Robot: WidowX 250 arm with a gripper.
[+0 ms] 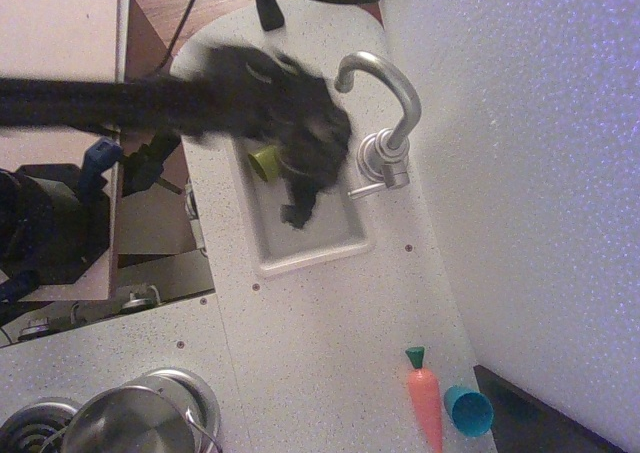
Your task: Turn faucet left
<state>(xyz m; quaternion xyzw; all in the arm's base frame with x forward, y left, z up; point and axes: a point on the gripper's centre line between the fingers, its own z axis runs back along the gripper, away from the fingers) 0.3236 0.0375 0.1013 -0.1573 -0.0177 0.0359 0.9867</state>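
The faucet (392, 85) is a silver gooseneck tap at the right of the sink (310, 255). Its ribbed base (378, 157) and small side lever (366, 190) show, and the spout arches left so that its mouth is over the sink's far end. My gripper (298, 205) is black and motion-blurred. It hangs over the middle of the sink, just left of the faucet's base and apart from it. The blur hides whether the jaws are open. A small green cup (264, 160) lies in the sink, partly under my arm.
An orange toy carrot (425, 403) and a teal cup (468, 410) lie on the counter at the front right. A metal pot (130, 423) sits on the stove at the front left. A white wall runs along the right side.
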